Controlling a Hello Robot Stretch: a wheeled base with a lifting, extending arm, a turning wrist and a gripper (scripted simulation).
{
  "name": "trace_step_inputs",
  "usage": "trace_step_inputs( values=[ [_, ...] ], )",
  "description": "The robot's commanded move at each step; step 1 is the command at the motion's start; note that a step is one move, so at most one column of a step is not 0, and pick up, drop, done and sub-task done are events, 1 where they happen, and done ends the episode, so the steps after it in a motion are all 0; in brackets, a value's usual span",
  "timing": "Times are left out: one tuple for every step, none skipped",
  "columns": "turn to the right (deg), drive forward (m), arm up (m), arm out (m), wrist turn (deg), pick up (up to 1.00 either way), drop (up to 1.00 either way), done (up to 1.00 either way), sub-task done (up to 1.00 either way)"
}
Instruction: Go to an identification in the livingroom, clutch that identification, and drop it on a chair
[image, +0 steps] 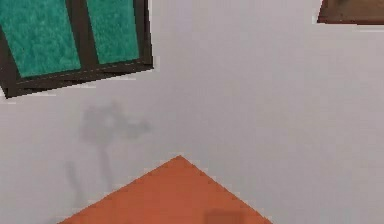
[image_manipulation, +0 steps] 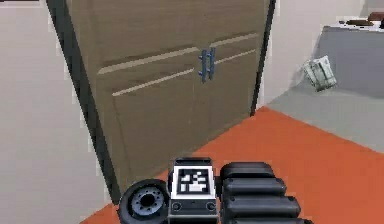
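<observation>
At the bottom edge of the arm side view sits the drawn-in arm (image_manipulation: 255, 195) as stacked dark segments, with a white square with black marks (image_manipulation: 195, 183) beside it. Left of that square is the gripper (image_manipulation: 145, 203), a dark rounded body low over the orange-red floor (image_manipulation: 300, 150). Its far end cannot be made out, so I cannot tell whether it holds anything. A small white crumpled-looking thing (image_manipulation: 320, 72) lies at the right, against a grey piece of furniture (image_manipulation: 355, 55).
A tan double door (image_manipulation: 170, 80) with dark handles (image_manipulation: 207, 63) and a dark frame stands close in the arm side view. Ahead, white walls meet in a corner (image: 185, 150) over orange floor (image: 175, 195). A dark-framed window (image: 75, 40) hangs upper left, a brown frame (image: 352, 10) upper right.
</observation>
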Motion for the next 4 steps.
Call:
trace_step_inputs(
  values=[
    [0.0,0.40,0.00,0.00,0.0,0.00,0.00,0.00,0.00],
    [-39.0,0.00,0.00,0.00,0.0,0.00,0.00,0.00,0.00],
    [0.0,0.60,0.00,0.00,0.0,0.00,0.00,0.00,0.00],
    [-45.0,0.00,0.00,0.00,0.0,0.00,0.00,0.00,0.00]
  ],
)
